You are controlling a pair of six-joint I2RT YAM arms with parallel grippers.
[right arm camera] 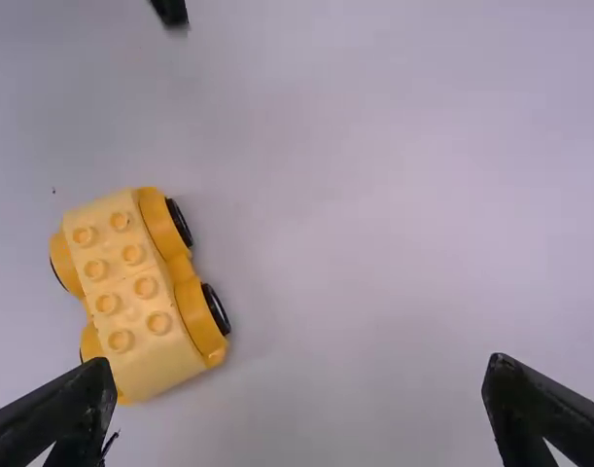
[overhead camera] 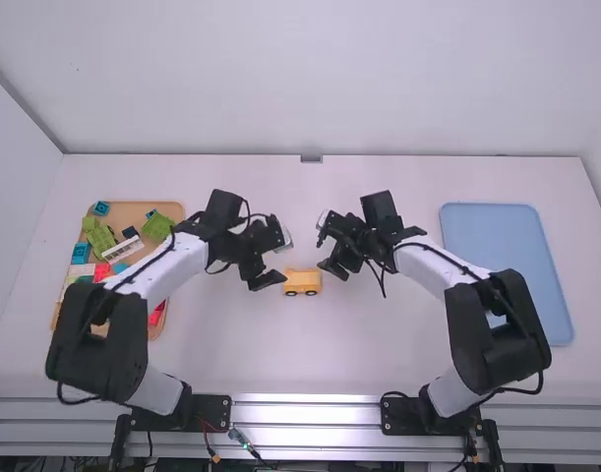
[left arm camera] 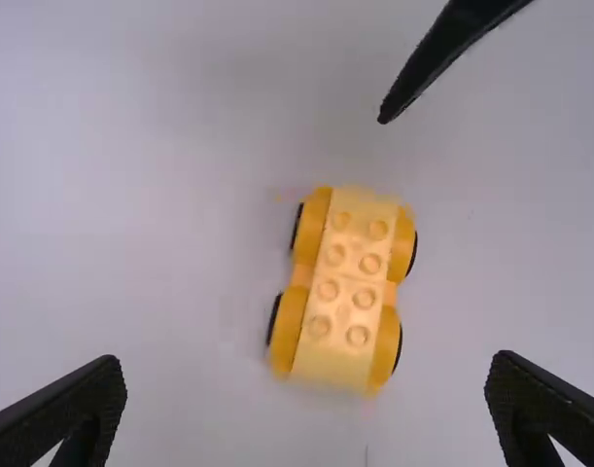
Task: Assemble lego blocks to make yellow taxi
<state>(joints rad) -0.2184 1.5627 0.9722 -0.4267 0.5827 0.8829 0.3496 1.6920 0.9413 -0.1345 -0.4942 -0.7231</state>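
Car, yellow and block-built, stands on the white table in the high view, as the landmark for everything else. The left gripper hangs just beside it on its left, fingers parted; the right gripper hangs near its right, a little farther up the table, fingers likewise spread. Well off to the car's left lies a tan tray of loose bricks, with green blocks, a blue brick and a red brick among them. A blue tray lies well to the car's right.

The left wrist view shows its own two fingers wide apart, the car seen in the gap between them. Eight studs run in two rows along its pale top, with a seam across the middle and black tyres at the sides.

The right wrist view shows widely separated fingers too; the car sits near one of them, studs up, apart from it.
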